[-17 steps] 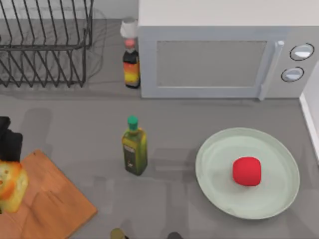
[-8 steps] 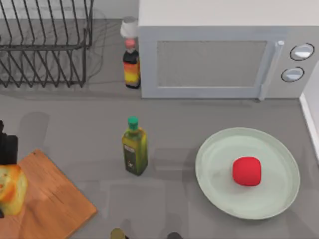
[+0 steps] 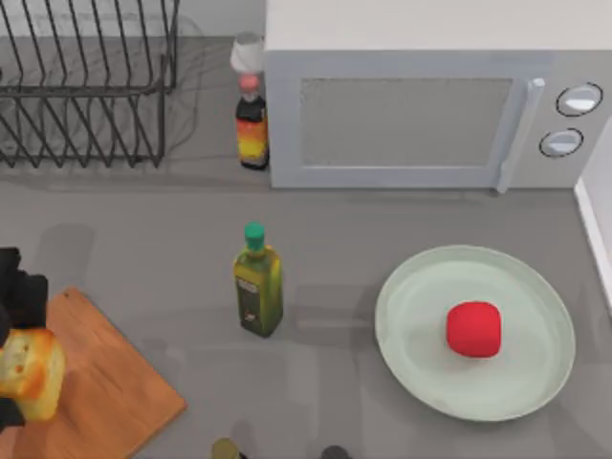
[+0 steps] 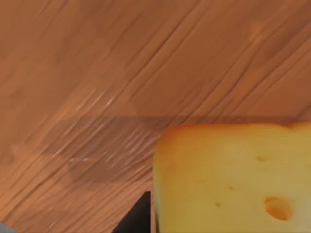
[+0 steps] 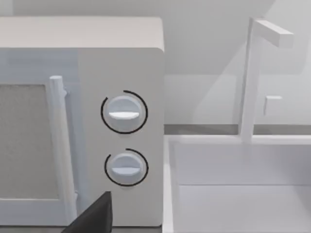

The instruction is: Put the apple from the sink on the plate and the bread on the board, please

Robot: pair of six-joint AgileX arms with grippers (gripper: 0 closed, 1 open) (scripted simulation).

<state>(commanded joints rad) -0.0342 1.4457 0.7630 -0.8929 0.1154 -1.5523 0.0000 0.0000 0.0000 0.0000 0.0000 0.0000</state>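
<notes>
Apple (image 3: 474, 329) on plate (image 3: 535, 287): done. Bread (image 3: 32, 373) clamped in left gripper (image 3: 11, 368) over board (image 3: 105, 382); release left.

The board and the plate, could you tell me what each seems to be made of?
The board looks like wood with a matte, orange-brown finish: the left wrist view shows long grain streaks running across it. The plate looks like glazed ceramic or perhaps plastic, smooth and evenly pale green with a shallow raised rim; the look leaves that open.
</notes>
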